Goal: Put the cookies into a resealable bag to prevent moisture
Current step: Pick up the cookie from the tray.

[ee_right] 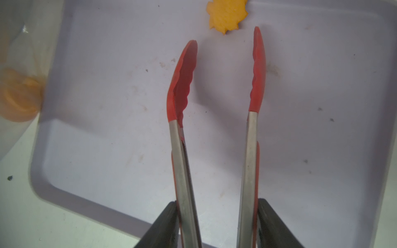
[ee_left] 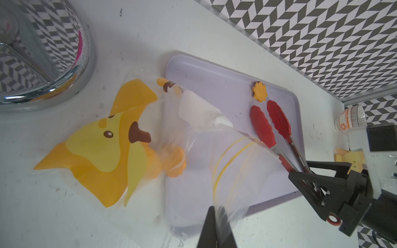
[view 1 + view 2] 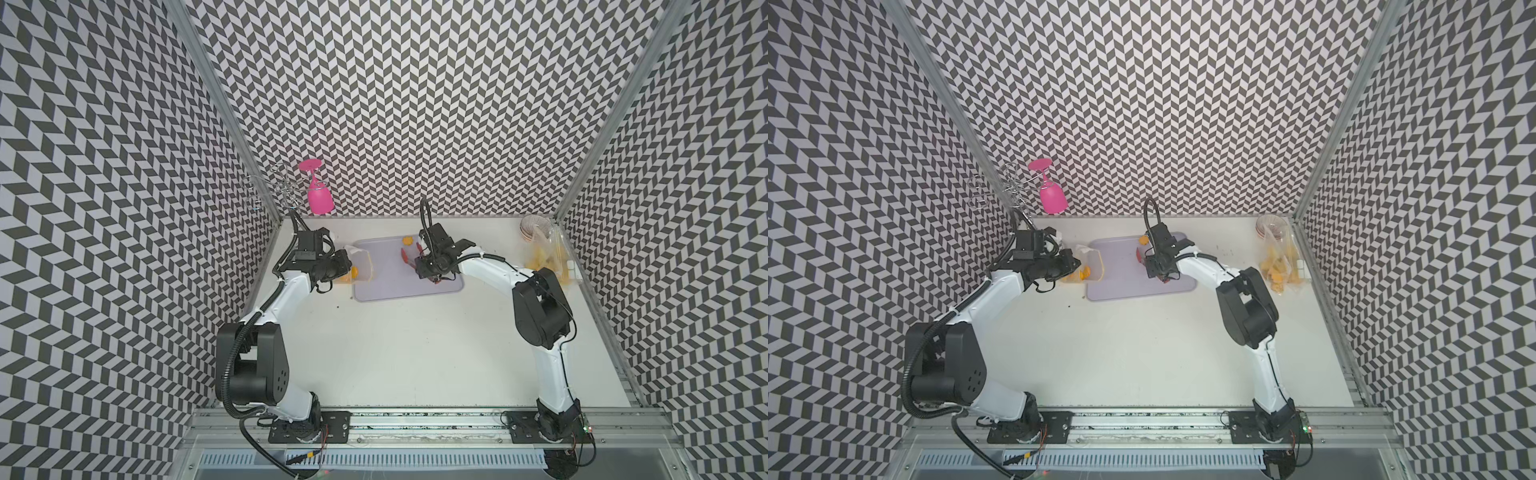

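One scalloped orange cookie (image 3: 407,240) (image 3: 1144,240) (image 2: 259,94) (image 1: 227,15) lies at the far side of the lavender tray (image 3: 415,286) (image 3: 1142,286) (image 2: 214,85) (image 1: 107,150). A clear resealable bag (image 3: 360,266) (image 3: 1090,266) (image 2: 103,148) with a yellow dog print rests across the tray's left edge. Cookies (image 3: 354,272) (image 3: 1086,272) (image 2: 171,161) (image 1: 19,101) sit inside it. My left gripper (image 3: 347,266) (image 3: 1073,264) (image 2: 217,216) is shut on the bag's rim, lifting its mouth. My right gripper (image 3: 424,266) (image 2: 307,174) (image 1: 217,203), partly open, holds red-tipped tongs (image 3: 405,259) (image 2: 270,124) (image 1: 187,81). Their tips are spread apart, just short of the tray cookie.
A pink glass (image 3: 320,195) hangs upside down on a wire rack (image 3: 282,191) at the back left; the rack's chrome base (image 2: 43,64) is near the bag. At the back right stand stacked bowls (image 3: 534,228) and another clear bag with yellow pieces (image 3: 544,257). Patterned walls enclose the table.
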You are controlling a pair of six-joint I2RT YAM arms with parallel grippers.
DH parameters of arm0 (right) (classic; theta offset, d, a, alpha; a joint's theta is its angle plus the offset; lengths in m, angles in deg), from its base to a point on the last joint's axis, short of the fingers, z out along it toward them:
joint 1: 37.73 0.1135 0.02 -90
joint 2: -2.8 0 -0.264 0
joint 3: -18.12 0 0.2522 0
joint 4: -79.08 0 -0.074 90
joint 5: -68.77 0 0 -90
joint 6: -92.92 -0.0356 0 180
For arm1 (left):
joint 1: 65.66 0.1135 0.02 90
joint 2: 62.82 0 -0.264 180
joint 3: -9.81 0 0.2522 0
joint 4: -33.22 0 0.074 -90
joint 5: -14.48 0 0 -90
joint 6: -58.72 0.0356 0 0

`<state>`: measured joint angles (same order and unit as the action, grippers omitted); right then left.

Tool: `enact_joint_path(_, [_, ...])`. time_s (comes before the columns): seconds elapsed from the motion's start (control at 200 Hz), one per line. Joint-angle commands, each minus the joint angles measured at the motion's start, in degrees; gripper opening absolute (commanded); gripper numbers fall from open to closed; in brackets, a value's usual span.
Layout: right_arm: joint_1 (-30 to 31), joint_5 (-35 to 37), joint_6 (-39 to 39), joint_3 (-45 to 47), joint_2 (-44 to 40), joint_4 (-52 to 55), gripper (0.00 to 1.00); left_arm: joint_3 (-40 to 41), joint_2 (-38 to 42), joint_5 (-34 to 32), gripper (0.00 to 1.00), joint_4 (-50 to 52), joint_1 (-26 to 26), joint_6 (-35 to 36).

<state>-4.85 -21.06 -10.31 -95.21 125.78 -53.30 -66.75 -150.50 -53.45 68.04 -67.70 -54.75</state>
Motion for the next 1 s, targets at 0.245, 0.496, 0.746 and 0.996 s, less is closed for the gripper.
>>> enact_joint_path(0.245, [-1.55,-1.60,0.11,-12.57,9.29,2.63,0.55,0.40,0.94,0.00,0.00,-1.24,0.37,0.17])
enact_joint_path(0.496, [-1.55,-2.57,0.65,-13.51,9.12,2.71,0.42,0.33,0.78,0.09,0.00,-1.08,0.42,0.33])
enact_joint_path(0.746, [-1.52,-1.48,1.18,-3.96,-0.66,-0.86,0.39,0.32,0.78,0.58,0.00,-1.20,0.37,0.44])
enact_joint_path(0.996, [0.44,-1.38,1.59,12.12,-18.31,-7.09,0.35,0.27,0.59,1.65,0.00,-1.55,0.07,0.70])
